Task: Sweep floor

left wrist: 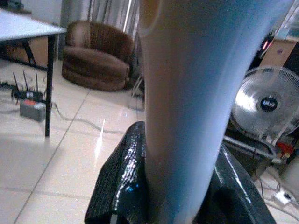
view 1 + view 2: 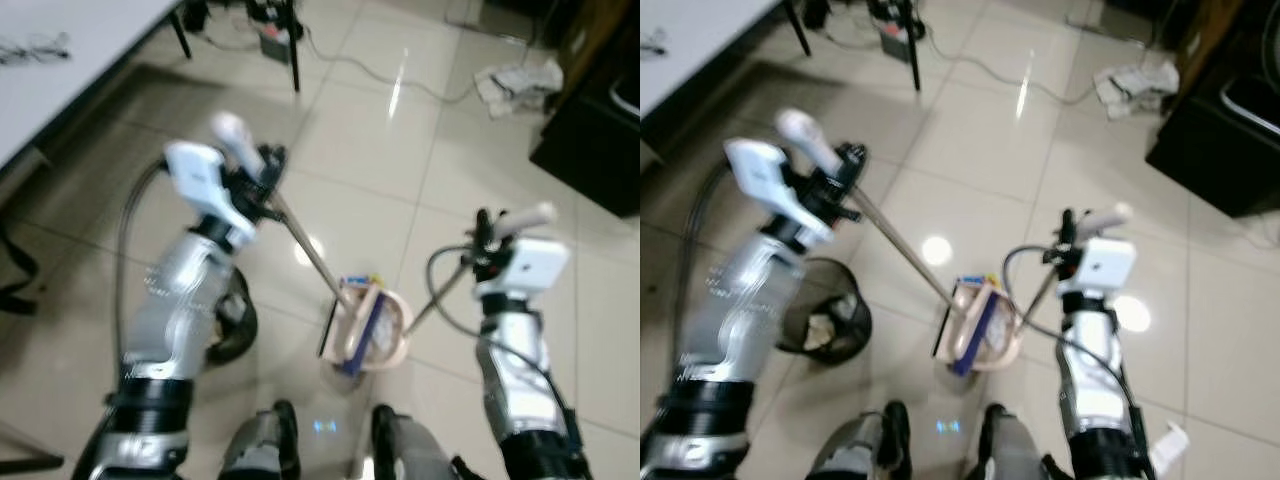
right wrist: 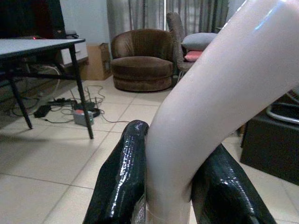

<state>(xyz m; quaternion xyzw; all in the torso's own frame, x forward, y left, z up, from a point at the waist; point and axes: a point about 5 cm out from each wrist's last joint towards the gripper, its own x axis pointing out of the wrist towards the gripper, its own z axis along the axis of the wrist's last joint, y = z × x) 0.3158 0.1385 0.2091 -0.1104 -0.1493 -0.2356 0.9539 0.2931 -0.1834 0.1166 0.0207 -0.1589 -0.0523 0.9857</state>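
Your left gripper (image 2: 262, 178), arm raised and bent, is clamped on the white-tipped metal broom handle (image 2: 300, 240). Your right gripper (image 2: 487, 240) clasps the pale dustpan handle (image 2: 520, 221). The cream plastic dustpan (image 2: 372, 330) sits on the tiled floor (image 2: 380, 140) between both arms, just ahead of your feet.

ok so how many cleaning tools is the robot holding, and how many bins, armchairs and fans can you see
broom: 1, in the left gripper
dustpan: 1, its handle in the right gripper
wire bin: 1
brown armchair: 1
fan: 1
total: 5
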